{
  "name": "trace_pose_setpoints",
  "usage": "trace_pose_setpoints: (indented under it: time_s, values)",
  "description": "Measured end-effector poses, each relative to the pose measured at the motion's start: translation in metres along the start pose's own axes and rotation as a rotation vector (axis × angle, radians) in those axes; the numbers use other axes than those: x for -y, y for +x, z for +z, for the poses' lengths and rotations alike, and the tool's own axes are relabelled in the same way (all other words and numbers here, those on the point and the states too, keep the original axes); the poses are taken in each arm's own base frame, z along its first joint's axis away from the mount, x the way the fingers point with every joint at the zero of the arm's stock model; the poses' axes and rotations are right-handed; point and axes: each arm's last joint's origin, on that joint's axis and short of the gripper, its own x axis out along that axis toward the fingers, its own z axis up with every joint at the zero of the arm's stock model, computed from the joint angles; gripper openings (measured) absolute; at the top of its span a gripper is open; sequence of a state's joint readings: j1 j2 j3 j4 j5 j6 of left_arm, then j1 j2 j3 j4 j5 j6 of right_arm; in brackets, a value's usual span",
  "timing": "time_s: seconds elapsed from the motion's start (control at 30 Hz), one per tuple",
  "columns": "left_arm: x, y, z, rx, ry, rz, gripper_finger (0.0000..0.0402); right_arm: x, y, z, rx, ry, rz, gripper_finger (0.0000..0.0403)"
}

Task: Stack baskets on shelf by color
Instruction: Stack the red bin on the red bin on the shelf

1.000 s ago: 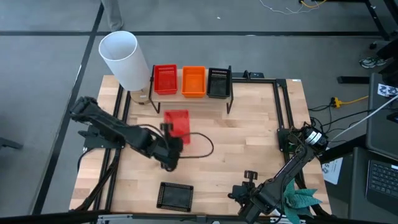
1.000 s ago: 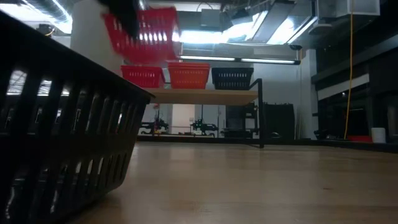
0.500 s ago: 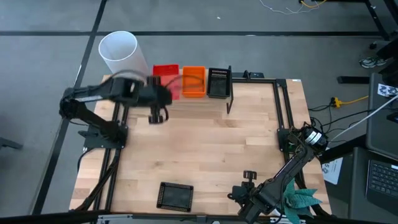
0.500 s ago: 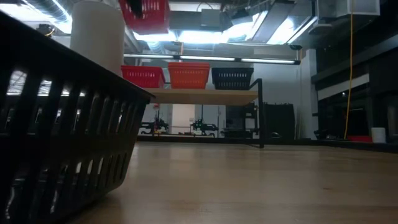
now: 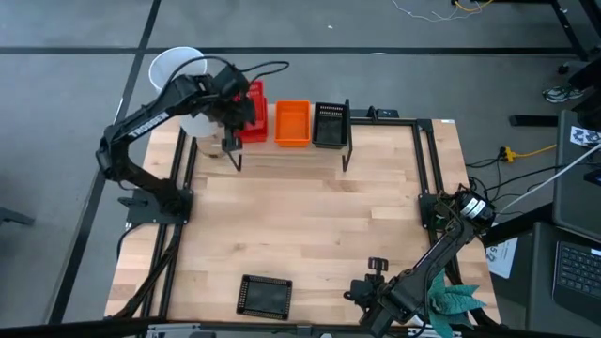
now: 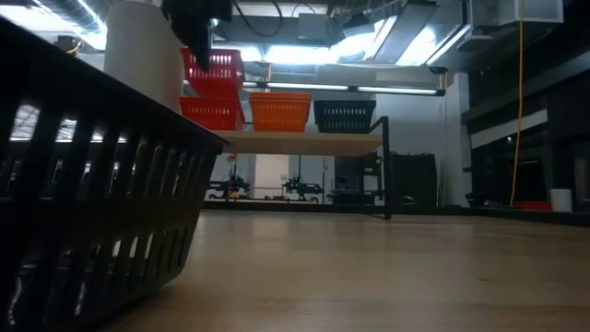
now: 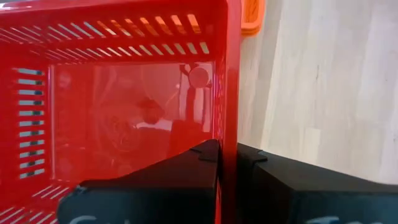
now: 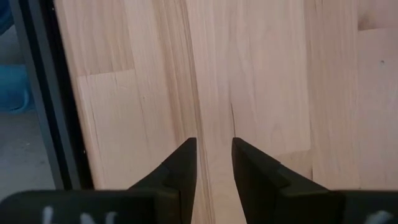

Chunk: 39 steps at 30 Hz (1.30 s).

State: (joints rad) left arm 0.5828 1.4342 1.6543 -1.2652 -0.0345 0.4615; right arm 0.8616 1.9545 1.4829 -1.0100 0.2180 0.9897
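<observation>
The wooden table [image 5: 310, 216] carries everything, and the shelf [image 5: 286, 145] standing at its far edge serves as the landmark. The tall white cylinder [image 5: 178, 80] stands just beside the shelf's left end, close behind the left arm's path.

On the shelf sit three stacks side by side: a red basket stack [image 6: 212, 112] at the left end, an orange basket [image 5: 292, 123] in the middle, and a black basket [image 5: 330, 125] at the right end, beside the shelf's black upright. How many baskets each stack holds cannot be told; nothing else lies inside them.

The left gripper [image 5: 233, 111] hangs over the shelf's left end, its fingers [image 7: 186, 168] clamped on the side wall of a held red basket [image 7: 118, 93], one finger inside the wall and one outside. In the low view this held basket [image 6: 214, 72] is directly above the red stack, its bottom very near the stack's rim; whether they touch cannot be told. The held basket is empty, its glossy floor bare.

Well in front of the shelf, near the table's front edge, a loose black basket [image 5: 265, 295] lies alone and empty; it fills the low view's near left side.

The right gripper [image 5: 377, 265] waits at the front right of the table, far from the shelf, its fingers [image 8: 183, 165] narrowly parted over bare wood and gripping nothing.
</observation>
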Motion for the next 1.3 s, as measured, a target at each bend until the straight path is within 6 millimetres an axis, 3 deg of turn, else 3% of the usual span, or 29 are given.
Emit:
trace_pose_setpoints:
  time_s: [0.4,0.63,1.07,1.3]
  values:
    - [-0.012,0.035,0.006,-0.09,-0.013,-0.053,0.0,0.0,0.0,0.0,-0.001,0.0,0.0,0.0101]
    - [-0.011,0.035,0.005,-0.099,-0.04,-0.06,0.0004,0.0,0.0,0.0,0.0,0.001,0.0,0.0101]
    - [-0.012,0.035,0.003,-0.127,-0.06,-0.03,0.0059,0.0,0.0,0.0,0.0,0.001,0.0,0.0101]
    - [-0.009,0.035,0.005,-0.125,-0.083,-0.032,0.0066,0.0,0.0,0.0,0.0,0.001,0.0,0.0101]
